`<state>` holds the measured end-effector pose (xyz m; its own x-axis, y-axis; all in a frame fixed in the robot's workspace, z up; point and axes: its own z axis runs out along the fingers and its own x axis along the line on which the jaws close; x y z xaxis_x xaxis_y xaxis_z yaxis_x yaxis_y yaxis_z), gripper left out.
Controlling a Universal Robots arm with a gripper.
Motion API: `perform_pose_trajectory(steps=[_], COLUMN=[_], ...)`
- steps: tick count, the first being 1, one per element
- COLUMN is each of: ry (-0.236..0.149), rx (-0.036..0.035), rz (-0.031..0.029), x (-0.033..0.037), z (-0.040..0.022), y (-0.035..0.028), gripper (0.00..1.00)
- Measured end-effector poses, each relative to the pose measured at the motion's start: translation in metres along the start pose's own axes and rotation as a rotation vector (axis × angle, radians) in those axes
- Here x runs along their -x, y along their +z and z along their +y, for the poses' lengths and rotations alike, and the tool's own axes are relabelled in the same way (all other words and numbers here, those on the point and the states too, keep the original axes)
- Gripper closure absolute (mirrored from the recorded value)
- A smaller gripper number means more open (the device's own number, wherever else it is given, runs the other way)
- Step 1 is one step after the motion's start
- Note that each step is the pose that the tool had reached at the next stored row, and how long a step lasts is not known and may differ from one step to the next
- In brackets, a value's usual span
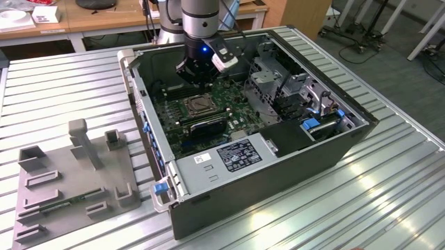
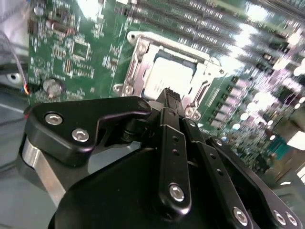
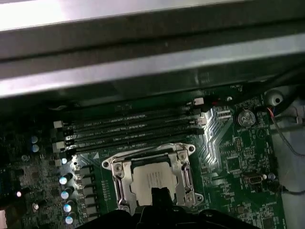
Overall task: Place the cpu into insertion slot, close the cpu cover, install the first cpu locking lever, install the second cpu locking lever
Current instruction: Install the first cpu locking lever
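The cpu (image 3: 151,177) (image 2: 167,78), a pale square chip, lies in the insertion slot (image 1: 198,105) on the green motherboard inside the open computer case. The silvery cpu cover (image 3: 145,160) (image 2: 137,52) lies flat over it, and the chip's top shows through the cover's cut-out. My gripper (image 1: 197,86) hangs just above the slot's edge. In both wrist views its black fingertips (image 3: 159,194) (image 2: 170,94) are pressed together into one narrow tip over the chip's rim, with nothing held between them. The fingers hide part of the socket's near side.
Long black memory slots (image 3: 133,129) run beside the socket. The case wall (image 1: 143,120), a metal drive cage (image 1: 271,78) and the power supply (image 1: 233,156) hem in the board. A grey fixture block (image 1: 76,177) stands on the slatted table at the exterior view's left.
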<state>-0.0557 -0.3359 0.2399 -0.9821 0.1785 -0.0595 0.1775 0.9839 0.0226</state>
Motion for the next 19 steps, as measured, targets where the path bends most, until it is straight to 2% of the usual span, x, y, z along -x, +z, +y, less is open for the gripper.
perform_pose_trajectory(steps=[5,9,16,19], ry=[0.0,0.0,0.0,-0.025], rx=[-0.0001,0.0,0.0,0.0006], rz=[0.0,0.0,0.0,0.0018], x=[0.0009,0.0011,0.0012,0.0013], z=[-0.0046,-0.0054,-0.0054,-0.0054], y=[-0.0005,-0.0034,-0.0036,-0.0036], gripper=[0.89,0.89,0.89,0.89])
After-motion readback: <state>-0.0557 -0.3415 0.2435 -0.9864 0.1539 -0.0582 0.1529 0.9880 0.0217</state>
